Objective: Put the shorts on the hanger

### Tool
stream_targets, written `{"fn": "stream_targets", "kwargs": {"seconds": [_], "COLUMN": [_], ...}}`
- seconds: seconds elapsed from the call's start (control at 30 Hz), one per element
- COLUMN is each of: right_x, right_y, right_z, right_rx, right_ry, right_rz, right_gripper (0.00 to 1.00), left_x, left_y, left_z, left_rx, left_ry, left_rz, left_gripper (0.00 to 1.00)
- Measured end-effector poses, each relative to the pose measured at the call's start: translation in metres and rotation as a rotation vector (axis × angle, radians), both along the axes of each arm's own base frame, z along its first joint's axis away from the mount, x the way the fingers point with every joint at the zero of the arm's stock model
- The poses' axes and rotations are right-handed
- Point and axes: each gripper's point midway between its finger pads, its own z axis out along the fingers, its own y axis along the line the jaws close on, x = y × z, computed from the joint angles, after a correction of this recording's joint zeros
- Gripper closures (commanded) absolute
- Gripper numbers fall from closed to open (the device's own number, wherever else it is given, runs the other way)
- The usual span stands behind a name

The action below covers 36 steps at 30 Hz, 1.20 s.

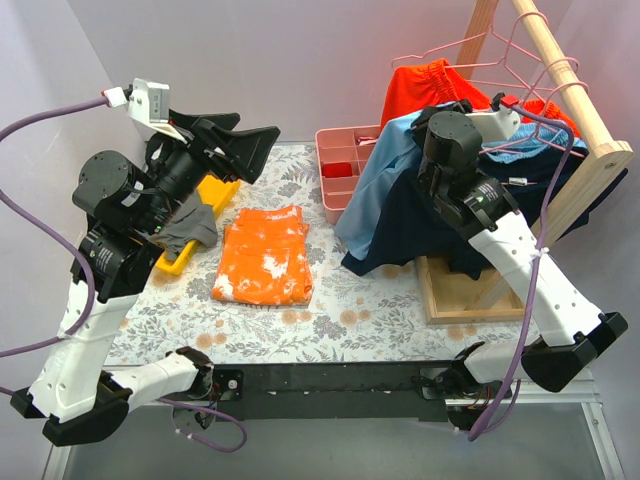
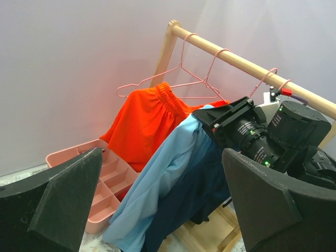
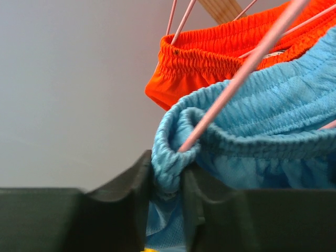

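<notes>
table (image 1: 350, 320), floral cover, takes up most of the top view. wooden rail (image 1: 575, 80) on the right, running near to far. dark navy garment (image 1: 420, 230) hangs below the rail. the shorts (image 1: 375, 190), light blue, drape over its left side, hem reaching down to the table. red-orange shorts (image 1: 425, 85) hang further back on the same rail. folded orange cloth (image 1: 265, 255) lies flat mid-table, well apart from the rail. pink compartment tray (image 1: 340, 165) sits at the far edge, just left of the hanging clothes. the hanger (image 3: 247, 65), thin pink wire, has one arm running into the blue waistband fold. right gripper (image 3: 167, 173) is pinched tight on that waistband, just below the wire. left gripper (image 1: 258, 126) is raised at far left, jaws spread wide, holding nothing.
</notes>
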Motion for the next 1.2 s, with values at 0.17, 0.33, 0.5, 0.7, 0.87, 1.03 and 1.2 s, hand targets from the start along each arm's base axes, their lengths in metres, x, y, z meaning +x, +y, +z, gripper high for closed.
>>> {"fn": "stream_targets", "kwargs": {"seconds": [0.17,0.33,0.5,0.7,0.87,1.03,1.2], "right_x": [-0.006,-0.027,-0.054,-0.067,-0.074,-0.086,-0.087], "right_y": [0.011,0.016,0.023,0.051,0.077,0.099,0.131], "right_z": [-0.002,0.003,0.013,0.014,0.022,0.053,0.059], "right_rx": [-0.018,-0.010,0.012,0.007,-0.017,-0.028,-0.071], "right_ry": [0.021,0.009,-0.024,-0.023,-0.019,-0.076,-0.087], "right_rz": [0.092,0.209,0.341,0.525,0.672,0.813,0.901], "right_gripper": [0.29,0.22,0.17,0.15,0.11,0.05,0.02], "left_x": [0.000,0.004,0.012,0.019,0.020,0.024,0.032], "left_y": [0.000,-0.003,-0.009,-0.015,-0.017,-0.016,-0.011], "left_z": [-0.007,-0.024,-0.045,-0.063,-0.071,-0.089,-0.124], "left_rx": [0.007,0.016,0.021,0.017,0.013,0.026,0.053], "left_ry": [0.010,0.035,0.090,0.152,0.188,0.255,0.369], "left_rz": [-0.001,-0.003,-0.008,-0.015,-0.018,-0.001,0.060], "left_gripper": [0.02,0.02,0.02,0.02,0.02,0.02,0.02]}}
